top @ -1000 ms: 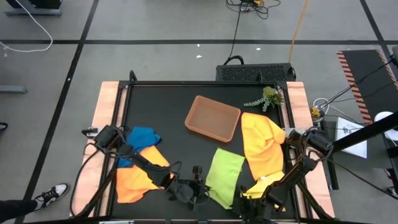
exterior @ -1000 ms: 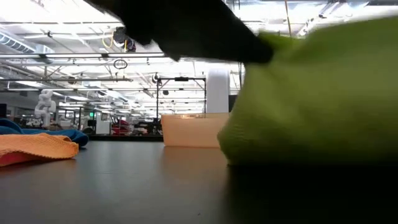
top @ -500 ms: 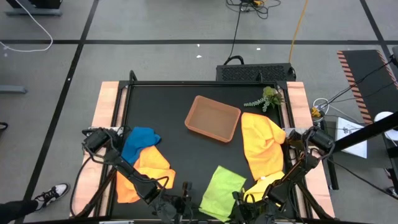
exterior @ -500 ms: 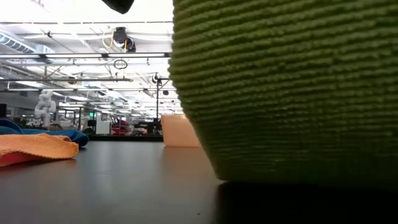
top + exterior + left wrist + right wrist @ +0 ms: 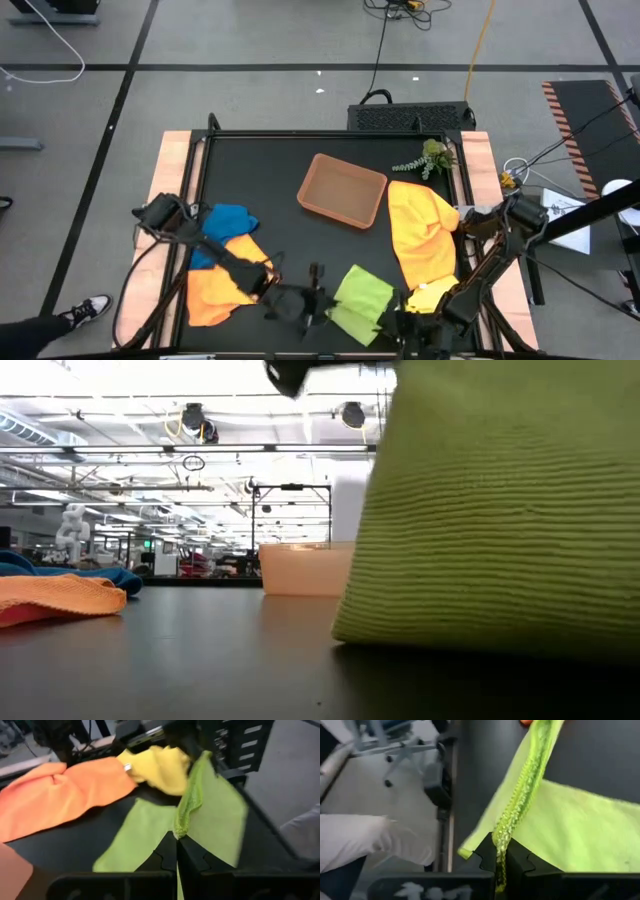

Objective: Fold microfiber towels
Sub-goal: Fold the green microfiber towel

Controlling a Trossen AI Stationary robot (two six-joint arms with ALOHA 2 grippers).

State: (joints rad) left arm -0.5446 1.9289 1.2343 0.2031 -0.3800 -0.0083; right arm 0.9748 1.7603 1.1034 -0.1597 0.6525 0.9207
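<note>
A lime green towel [image 5: 362,292] lies near the table's near edge, between my two grippers. My left gripper [image 5: 318,302] is shut on its left side and my right gripper [image 5: 393,322] on its right side. In the low view the green towel [image 5: 500,510] hangs as a broad sheet close to the camera. An orange towel [image 5: 225,280] lies at the left, partly over a blue towel [image 5: 228,222]. A yellow towel [image 5: 420,235] lies spread out at the right. My left gripper pinches a bunched ridge of the green towel [image 5: 181,826] between its two fingers, slanting down from the right. The ridge runs on toward the other gripper, with cloth falling away on both sides. One layer or several, I cannot tell. My right gripper pinches the other end of the same bunched ridge [image 5: 504,834] between its two fingers, slanting down from the right. The ridge is drawn fairly straight away from the fingers. Cloth spreads from it onto the black table top.
A shallow brown tray [image 5: 342,190] sits at the table's middle far side, and a green plant sprig [image 5: 430,158] lies at the far right corner. Wooden rims [image 5: 170,180] border the black table top on the left and right.
Both grippers have dipped toward the near edge with the green towel, then come back up and a little farther in. The towel's far end has slid toward the near edge. The towel now looks shorter from above, and its held part is raised and hangs as a sheet.
</note>
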